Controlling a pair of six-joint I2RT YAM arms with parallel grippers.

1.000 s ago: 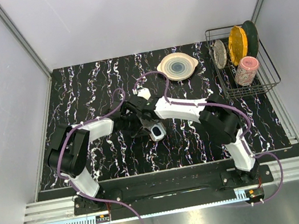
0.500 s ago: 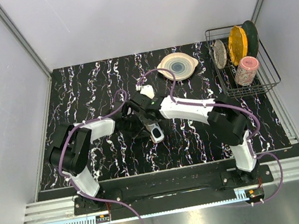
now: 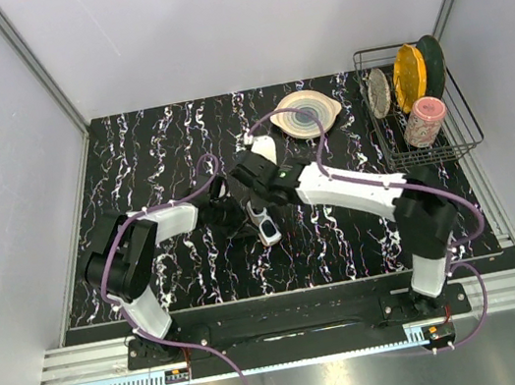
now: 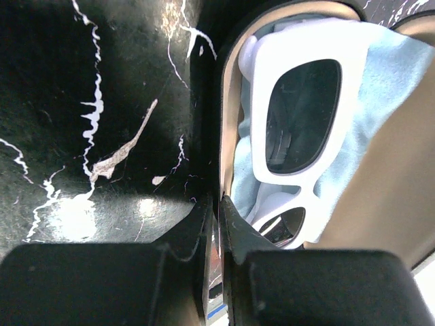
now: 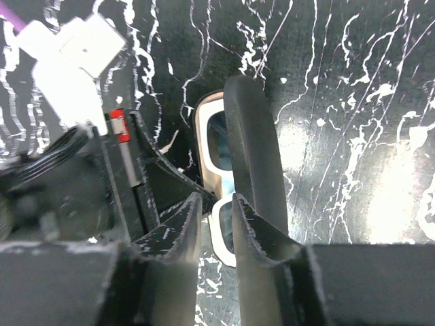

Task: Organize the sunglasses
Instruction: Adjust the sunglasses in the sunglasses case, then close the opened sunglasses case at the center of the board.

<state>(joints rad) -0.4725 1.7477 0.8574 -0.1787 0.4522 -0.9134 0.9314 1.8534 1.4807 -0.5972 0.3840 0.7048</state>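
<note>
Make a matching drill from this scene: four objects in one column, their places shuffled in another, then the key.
Things:
1. white-framed sunglasses with dark lenses
2. light blue soft cloth
3. pink cylindrical cup
4. round cream plate with blue rings

Places:
A. in the wire rack at the right
B. flat on the black marbled tabletop, near its far edge
C. on the cloth, in the black oblong case with tan lining
D. under the white frame

Pairs: 1-C, 2-D, 3-A, 4-B

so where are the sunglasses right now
In the left wrist view the sunglasses lie on the blue cloth inside the open black case; from above that is mid-table, on the near side of the round plate.
</note>
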